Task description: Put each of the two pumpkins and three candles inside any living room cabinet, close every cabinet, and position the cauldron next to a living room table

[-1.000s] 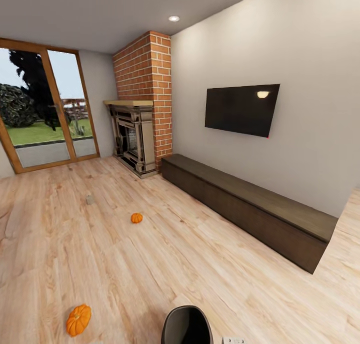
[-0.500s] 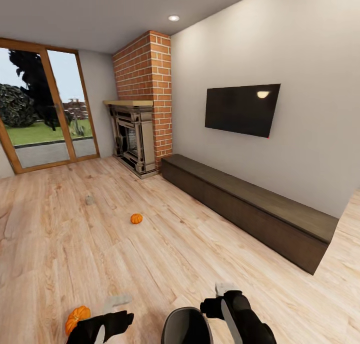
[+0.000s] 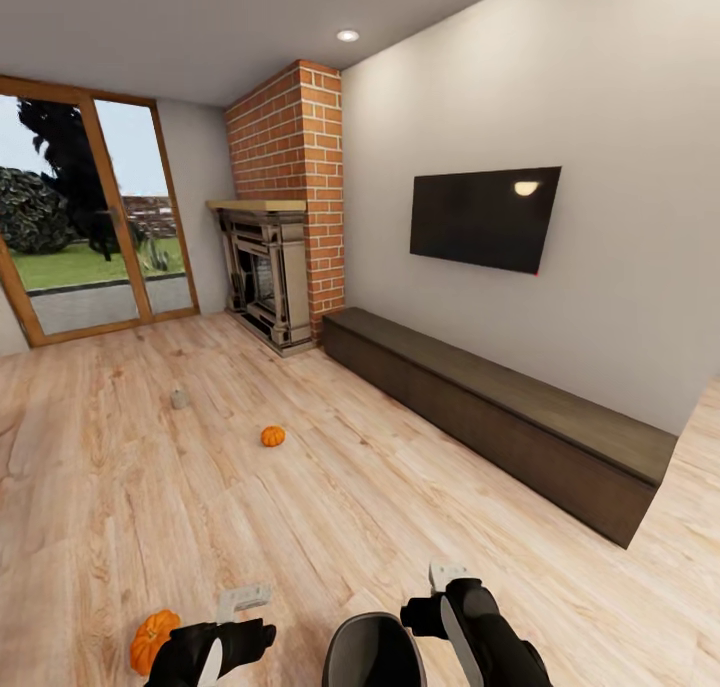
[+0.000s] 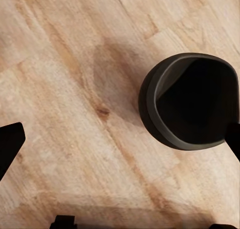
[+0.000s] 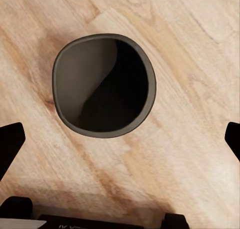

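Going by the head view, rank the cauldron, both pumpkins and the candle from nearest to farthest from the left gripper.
From the left gripper:
1. Larger pumpkin, just to its left.
2. Cauldron, to its right; nearly tied with 1.
3. Smaller pumpkin, mid-floor.
4. Candle, farther, toward the glass doors.

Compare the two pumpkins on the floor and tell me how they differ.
The near pumpkin lies by the left end effector, at the head view's lower edge; the far pumpkin sits out in the middle of the floor. The near pumpkin looks bigger, though closeness may account for that. The near pumpkin is partly hidden by the arm; the far pumpkin is fully in view. Both are orange, round and resting on the wood floor.
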Robot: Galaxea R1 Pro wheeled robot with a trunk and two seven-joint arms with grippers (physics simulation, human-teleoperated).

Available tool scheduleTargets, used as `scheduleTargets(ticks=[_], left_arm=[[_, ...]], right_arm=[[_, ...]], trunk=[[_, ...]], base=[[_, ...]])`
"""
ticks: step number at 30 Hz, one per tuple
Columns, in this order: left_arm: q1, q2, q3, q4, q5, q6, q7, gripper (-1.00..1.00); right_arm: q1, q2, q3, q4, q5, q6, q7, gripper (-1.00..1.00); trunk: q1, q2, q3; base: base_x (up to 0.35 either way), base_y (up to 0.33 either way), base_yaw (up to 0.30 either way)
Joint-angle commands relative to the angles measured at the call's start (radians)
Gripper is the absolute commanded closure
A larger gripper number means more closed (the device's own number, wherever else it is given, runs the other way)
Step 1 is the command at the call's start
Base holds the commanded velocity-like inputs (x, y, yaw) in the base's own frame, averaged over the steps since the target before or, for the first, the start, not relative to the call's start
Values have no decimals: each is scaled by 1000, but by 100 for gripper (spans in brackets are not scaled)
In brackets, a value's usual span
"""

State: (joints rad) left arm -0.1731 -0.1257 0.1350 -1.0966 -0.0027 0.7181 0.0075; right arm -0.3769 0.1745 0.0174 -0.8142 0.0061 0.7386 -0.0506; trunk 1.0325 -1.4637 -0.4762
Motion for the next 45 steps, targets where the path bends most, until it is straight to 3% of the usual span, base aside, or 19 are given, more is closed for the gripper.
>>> scheduleTargets(ticks=[1,13,16,20,26,31,33,38,45], left_arm=[[0,0,0,1,0,-1,0,-100],[0,-1,0,8,2,-18,0,-100],[0,-2,-1,12,5,-50,0,-100],[-10,-28,-42,55,3,-87,0,-100],[-30,-43,-69,79,3,-124,0,-100],[-35,-49,-171,121,6,-137,1,-100],[-35,-49,-193,134,8,-150,2,-100],[-35,-49,-207,141,10,-163,2,-100],[-36,-49,-210,142,10,-167,2,-100]], right_arm=[[0,0,0,1,0,0,0,-100],[0,0,1,3,-1,-3,0,-100],[0,0,1,3,-3,-4,0,-100],[0,0,0,3,-7,-4,0,-100],[0,0,1,0,0,-2,0,-100],[0,0,1,1,-3,-5,0,-100],[0,0,0,0,-7,-4,1,-100],[1,0,1,0,-10,-12,1,-100],[1,0,3,1,-6,-81,1,-100]], trunk=[[4,-7,-3],[50,-91,-41],[61,-112,-50],[77,-140,-63],[100,-182,-82],[119,-217,-97],[127,-231,-103],[146,-266,-119],[173,-315,-141]], base=[[0,0,0],[0,0,0],[0,0,0],[0,0,0],[0,0,0],[0,0,0],[0,0,0],[0,0,0],[0,0,0]])
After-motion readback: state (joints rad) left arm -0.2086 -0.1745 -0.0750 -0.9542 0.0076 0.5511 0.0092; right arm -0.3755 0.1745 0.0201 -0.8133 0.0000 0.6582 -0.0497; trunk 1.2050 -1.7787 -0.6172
